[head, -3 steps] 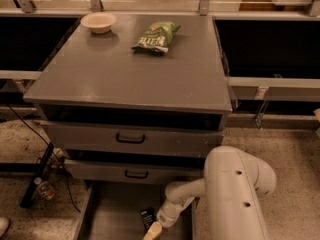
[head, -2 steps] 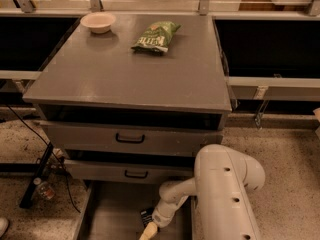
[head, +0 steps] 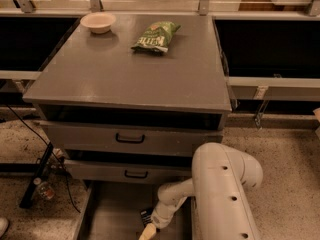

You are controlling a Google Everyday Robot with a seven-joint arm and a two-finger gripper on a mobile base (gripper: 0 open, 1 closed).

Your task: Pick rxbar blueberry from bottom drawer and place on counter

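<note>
Much bare floor lies beside the tool [head: 148, 231] in the bottom drawer [head: 110, 214].

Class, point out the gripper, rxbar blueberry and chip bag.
gripper [head: 148, 231]: camera view, its pale tip, inside the bottom drawer [head: 112, 211].
rxbar blueberry [head: 145, 216]: camera view, dark wrapper's visible end.
chip bag [head: 156, 36]: camera view, bag's middle.
</note>
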